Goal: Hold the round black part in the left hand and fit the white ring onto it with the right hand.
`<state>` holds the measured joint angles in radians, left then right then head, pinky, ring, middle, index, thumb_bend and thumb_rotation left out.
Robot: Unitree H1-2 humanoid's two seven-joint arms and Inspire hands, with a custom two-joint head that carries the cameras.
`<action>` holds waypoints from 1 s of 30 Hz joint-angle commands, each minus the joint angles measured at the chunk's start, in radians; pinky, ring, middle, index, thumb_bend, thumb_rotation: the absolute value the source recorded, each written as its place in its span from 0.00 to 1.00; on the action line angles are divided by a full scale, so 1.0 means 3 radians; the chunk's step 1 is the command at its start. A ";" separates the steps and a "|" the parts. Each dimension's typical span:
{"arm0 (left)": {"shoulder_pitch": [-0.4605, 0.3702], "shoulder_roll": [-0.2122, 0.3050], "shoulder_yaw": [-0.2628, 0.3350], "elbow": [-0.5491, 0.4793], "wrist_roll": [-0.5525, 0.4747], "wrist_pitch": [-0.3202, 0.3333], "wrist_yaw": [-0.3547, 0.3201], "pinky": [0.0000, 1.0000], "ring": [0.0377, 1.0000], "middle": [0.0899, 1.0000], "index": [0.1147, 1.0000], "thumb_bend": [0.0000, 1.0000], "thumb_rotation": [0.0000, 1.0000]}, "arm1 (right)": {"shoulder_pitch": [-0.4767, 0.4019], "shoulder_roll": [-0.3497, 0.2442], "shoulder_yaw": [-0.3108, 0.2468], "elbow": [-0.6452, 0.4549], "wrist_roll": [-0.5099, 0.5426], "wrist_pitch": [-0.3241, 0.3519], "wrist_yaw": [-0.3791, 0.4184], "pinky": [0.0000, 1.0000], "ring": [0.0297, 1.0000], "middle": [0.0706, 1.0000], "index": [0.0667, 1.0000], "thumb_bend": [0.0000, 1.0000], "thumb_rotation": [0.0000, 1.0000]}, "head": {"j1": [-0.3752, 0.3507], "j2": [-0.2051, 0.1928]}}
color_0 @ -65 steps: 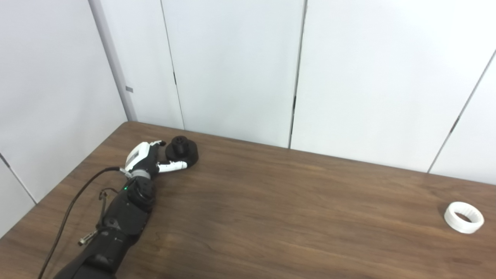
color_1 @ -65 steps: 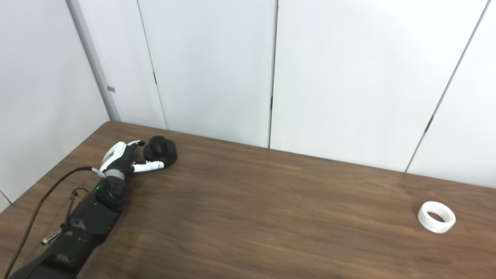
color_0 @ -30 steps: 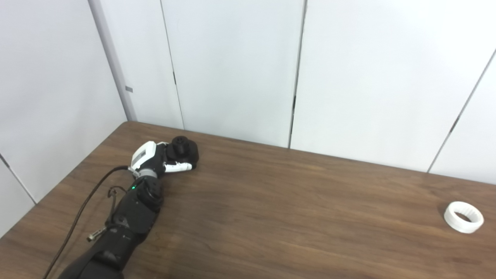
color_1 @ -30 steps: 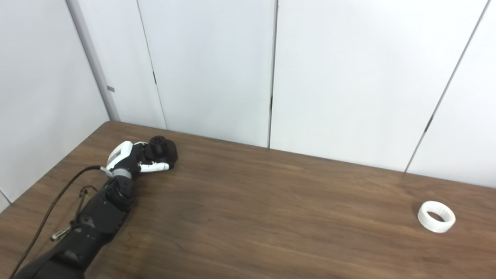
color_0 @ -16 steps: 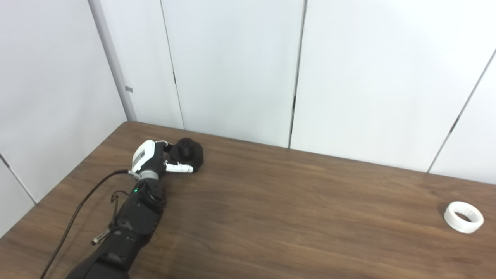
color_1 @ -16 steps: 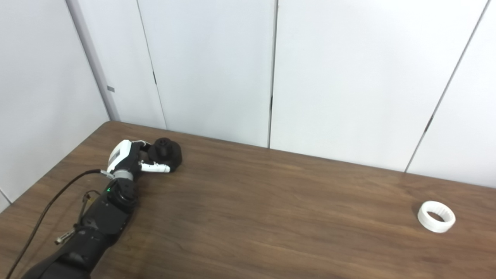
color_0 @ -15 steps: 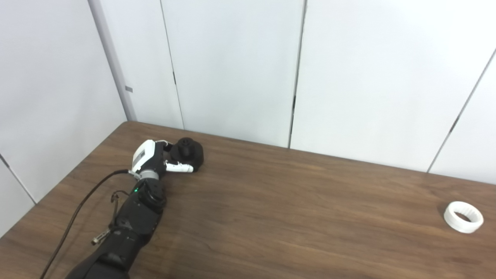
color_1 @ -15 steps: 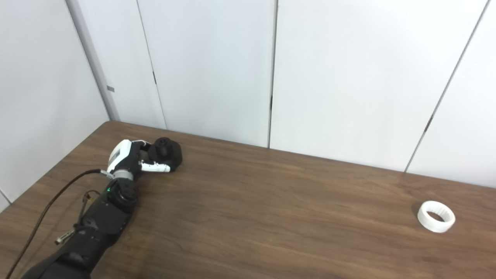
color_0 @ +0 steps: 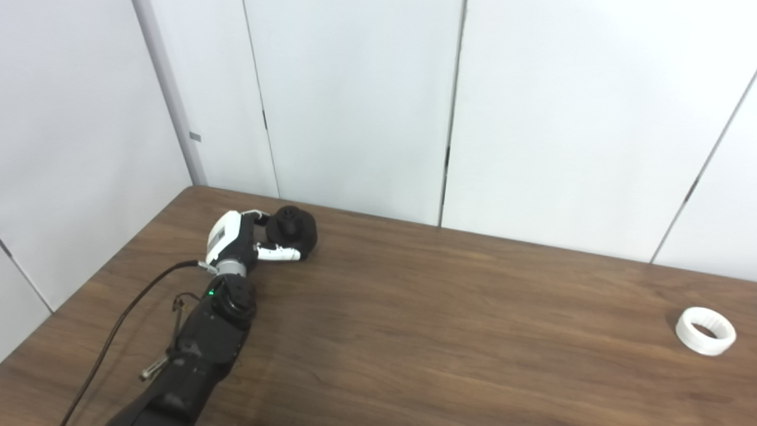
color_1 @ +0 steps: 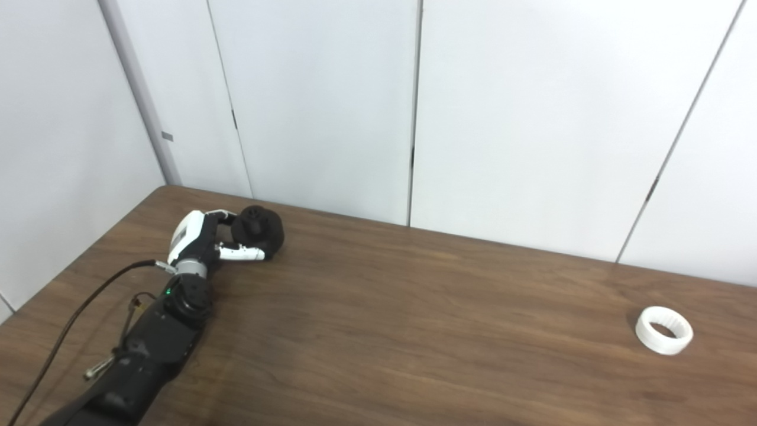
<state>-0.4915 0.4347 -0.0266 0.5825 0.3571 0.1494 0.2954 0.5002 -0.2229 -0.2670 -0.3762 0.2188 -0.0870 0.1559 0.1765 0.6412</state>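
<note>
the round black part (color_0: pixel 294 226) is gripped by the left hand (color_0: pixel 239 244) at the bench's (color_0: pixel 414 331) far left corner. the white ring (color_0: pixel 706 330) lies untouched far right; the right hand is not seen, so fitting remains.

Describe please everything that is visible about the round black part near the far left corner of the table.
The round black part is matte black and looks like plastic: a wide round body with a narrower round knob on one face. It is tilted, the knob pointing up and toward the camera, not lying flat. It sits near the far left corner of the wooden table. The left robot hand is closed around it, with a white fingertip across its lower front. Whether it touches the table cannot be told.
</note>
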 commanded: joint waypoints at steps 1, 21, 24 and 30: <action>-0.0004 0.0126 0.0021 -0.0457 0.0082 0.0047 -0.0055 0.95 0.91 0.78 0.42 0.52 0.05 | 0.0001 -0.0017 -0.0004 -0.0138 -0.0045 -0.0076 -0.0033 1.00 0.96 0.91 0.91 0.81 0.88 | -0.0010 0.0006; 0.1422 0.0009 -0.0817 -0.3603 0.0952 0.0220 -0.1439 1.00 0.90 0.77 0.42 0.52 0.06 | -0.0082 0.0238 0.0276 -0.0535 -0.0382 0.0331 -0.0173 1.00 0.92 0.88 0.90 0.80 0.88 | -0.0842 0.0263; 0.1560 -0.0044 -0.0942 -0.3691 0.1043 0.0059 -0.1543 1.00 0.88 0.76 0.42 0.52 0.06 | -0.0088 0.0275 0.0349 -0.0589 -0.0451 0.0343 -0.0180 1.00 0.92 0.88 0.90 0.77 0.88 | -0.0978 0.0324; 0.1730 -0.0217 -0.1098 -0.3580 0.1078 -0.0171 -0.1673 1.00 0.88 0.76 0.42 0.52 0.06 | -0.0113 0.0381 0.0467 -0.0672 -0.0642 0.0447 -0.0227 1.00 0.94 0.88 0.90 0.75 0.90 | -0.1159 0.0385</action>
<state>0.0376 0.3796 -0.3521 -0.4913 0.6751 0.1366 -0.2091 0.4777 -0.1159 -0.1283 -0.5332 0.0394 0.0533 0.1080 -0.1703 0.7562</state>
